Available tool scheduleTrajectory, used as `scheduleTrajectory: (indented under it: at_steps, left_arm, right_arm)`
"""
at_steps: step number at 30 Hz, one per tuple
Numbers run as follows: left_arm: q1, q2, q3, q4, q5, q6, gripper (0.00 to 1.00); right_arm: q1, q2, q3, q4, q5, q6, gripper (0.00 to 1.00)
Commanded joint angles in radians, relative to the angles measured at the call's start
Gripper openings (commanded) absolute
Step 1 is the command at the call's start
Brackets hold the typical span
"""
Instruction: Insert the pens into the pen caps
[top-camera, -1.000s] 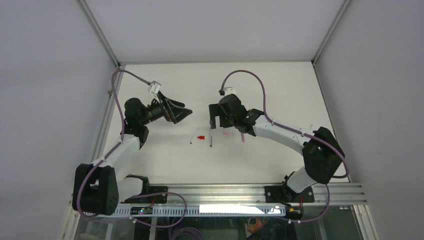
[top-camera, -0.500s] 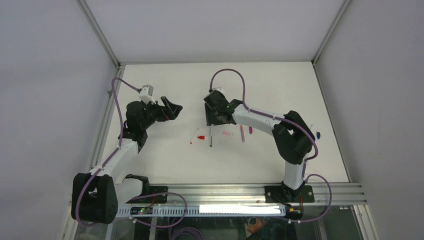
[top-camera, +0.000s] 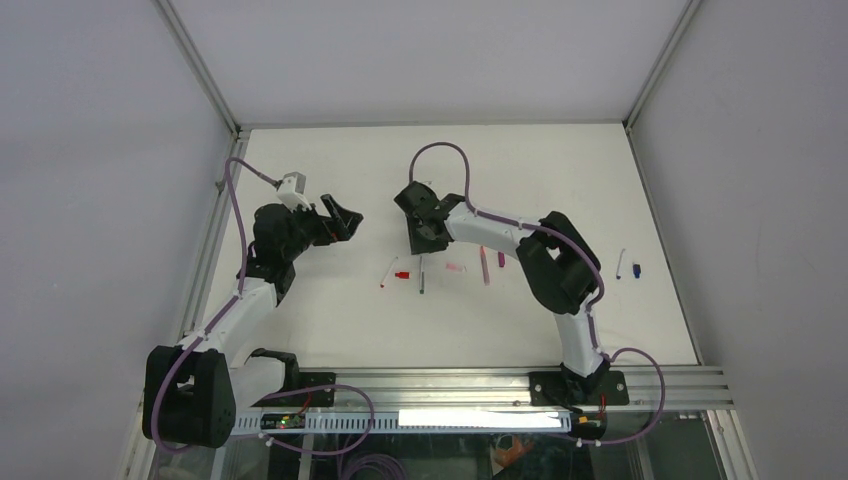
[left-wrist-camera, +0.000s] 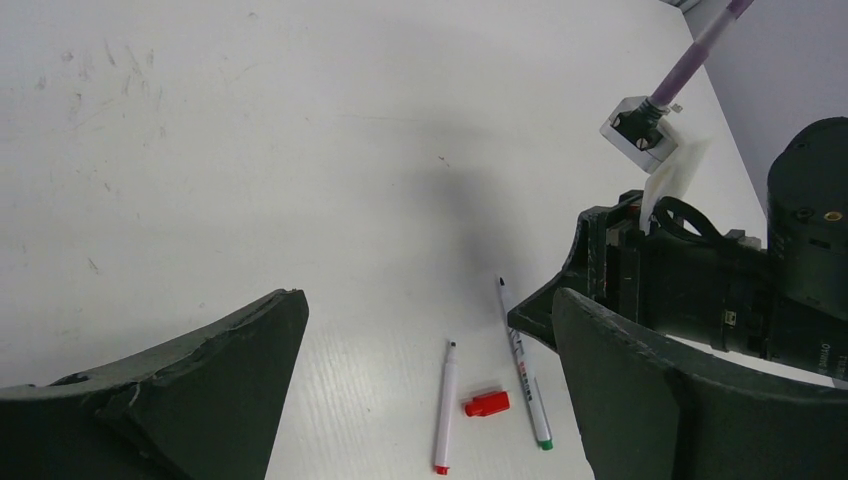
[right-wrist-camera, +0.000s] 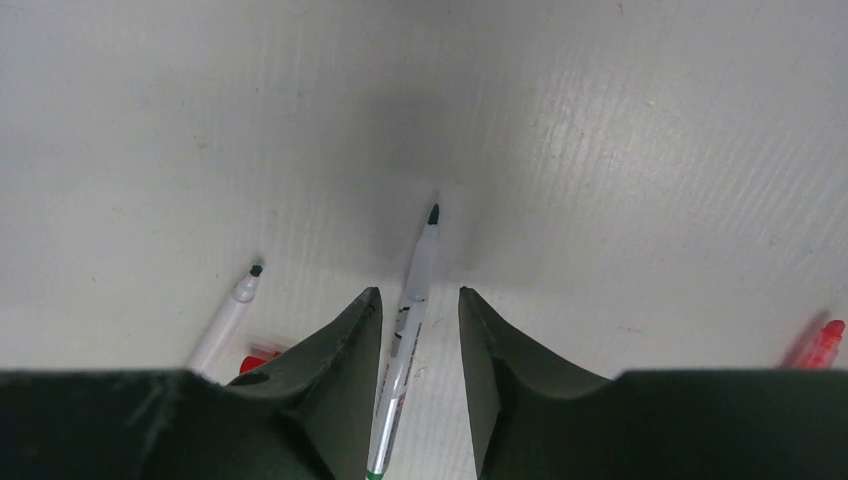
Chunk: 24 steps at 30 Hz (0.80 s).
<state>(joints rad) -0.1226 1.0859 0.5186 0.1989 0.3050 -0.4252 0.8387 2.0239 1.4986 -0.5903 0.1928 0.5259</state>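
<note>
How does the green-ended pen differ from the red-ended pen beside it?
The green-ended pen lies inside the open right gripper, while the red-ended pen lies free beside it. The green-ended pen's barrel bears print, but the red-ended pen's barrel looks plain. Both are white, uncapped and flat on the table.

Can't see the near end of the green-ended pen (right-wrist-camera: 403, 345): chopped off by the bottom edge of the right wrist view, down between the right pincer (right-wrist-camera: 418, 295) fingers. Getting only a sliver of the red cap (right-wrist-camera: 258, 358) behind the left finger, and no lower barrel on the red-ended pen (right-wrist-camera: 232, 305) either. Catching just a pink-red stub (right-wrist-camera: 822, 343) at the right edge, clipped; pen or cap, can't tell. From above, just specks far right: thin white pen (top-camera: 620, 263), dark blue cap (top-camera: 636, 270).
</note>
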Motion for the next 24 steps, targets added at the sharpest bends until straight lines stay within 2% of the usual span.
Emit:
scheduleTrajectory:
  at_steps: [1, 14, 16, 17, 18, 24]
  left_arm:
    - [0.008, -0.019, -0.004, 0.005, -0.026, 0.009, 0.99]
    - [0.008, 0.007, 0.006, -0.003, -0.032, 0.016, 0.99]
    - [0.008, 0.012, 0.007, -0.003, -0.031, 0.016, 0.99]
    - [0.008, 0.015, 0.008, -0.003, -0.032, 0.015, 0.99]
    - [0.008, 0.018, 0.008, -0.003, -0.031, 0.017, 0.99]
    - [0.008, 0.029, 0.011, -0.004, -0.022, 0.017, 0.99]
  right_arm:
    - [0.006, 0.022, 0.048, -0.034, 0.0, 0.009, 0.37]
    - [0.006, 0.071, 0.057, -0.043, -0.014, 0.013, 0.37]
    - [0.007, 0.074, 0.057, -0.046, -0.016, 0.013, 0.35]
    - [0.007, 0.073, 0.057, -0.048, -0.016, 0.011, 0.28]
    - [0.007, 0.076, 0.057, -0.054, -0.015, 0.008, 0.26]
    - [0.014, 0.079, 0.061, -0.095, 0.006, -0.007, 0.25]
